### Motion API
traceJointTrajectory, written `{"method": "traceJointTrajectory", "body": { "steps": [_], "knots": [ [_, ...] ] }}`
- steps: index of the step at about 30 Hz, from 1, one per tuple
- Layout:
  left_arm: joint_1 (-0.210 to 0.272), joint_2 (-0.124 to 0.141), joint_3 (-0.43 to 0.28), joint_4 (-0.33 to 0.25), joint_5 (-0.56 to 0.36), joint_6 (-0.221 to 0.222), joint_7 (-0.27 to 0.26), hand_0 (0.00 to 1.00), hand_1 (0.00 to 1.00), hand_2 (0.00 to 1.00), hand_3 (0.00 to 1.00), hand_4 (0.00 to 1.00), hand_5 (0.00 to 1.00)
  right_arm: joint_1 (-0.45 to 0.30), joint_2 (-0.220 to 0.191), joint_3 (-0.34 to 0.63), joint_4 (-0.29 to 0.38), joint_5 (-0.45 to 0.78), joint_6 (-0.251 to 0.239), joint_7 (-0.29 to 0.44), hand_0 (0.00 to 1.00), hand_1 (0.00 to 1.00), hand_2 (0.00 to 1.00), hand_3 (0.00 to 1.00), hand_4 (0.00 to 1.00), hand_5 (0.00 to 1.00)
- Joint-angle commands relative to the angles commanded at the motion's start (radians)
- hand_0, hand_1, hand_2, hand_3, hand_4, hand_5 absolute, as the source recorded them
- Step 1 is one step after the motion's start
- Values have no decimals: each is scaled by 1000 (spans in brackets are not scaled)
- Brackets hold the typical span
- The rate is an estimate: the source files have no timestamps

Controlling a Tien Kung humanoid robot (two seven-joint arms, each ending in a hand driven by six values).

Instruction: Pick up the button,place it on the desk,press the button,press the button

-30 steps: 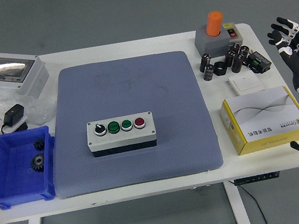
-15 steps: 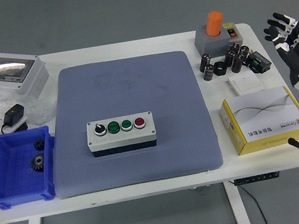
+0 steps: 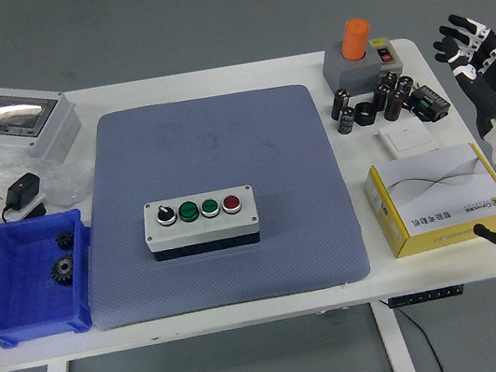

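A grey button box (image 3: 201, 221) lies on the blue-grey mat (image 3: 213, 144), in its lower middle. Its top carries a black knob, two green buttons and a red button in a row. My right hand (image 3: 465, 48) is raised beyond the table's right edge, well to the right of the box. The fingers are spread and hold nothing. The left arm does not show.
A blue bin (image 3: 25, 278) with gears sits at the left. A yellow and white carton (image 3: 439, 199) lies right of the mat. Behind it are a white switch plate (image 3: 410, 139), black cylinders (image 3: 376, 100) and a grey box with an orange knob (image 3: 360, 50). A grey enclosure (image 3: 9, 122) stands at back left.
My right hand has drifted slightly up and to the left beside the table's right edge. The button box has not moved.
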Motion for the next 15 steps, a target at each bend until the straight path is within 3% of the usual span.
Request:
{"method": "traceJointTrajectory", "body": {
  "steps": [15],
  "knots": [
    [-1,-6,-2,1,-2,1,-1,681,656,637,754,653,706,-7,1,4,-12,0,2,-8,740,752,790,786,732,473]
  ]
}}
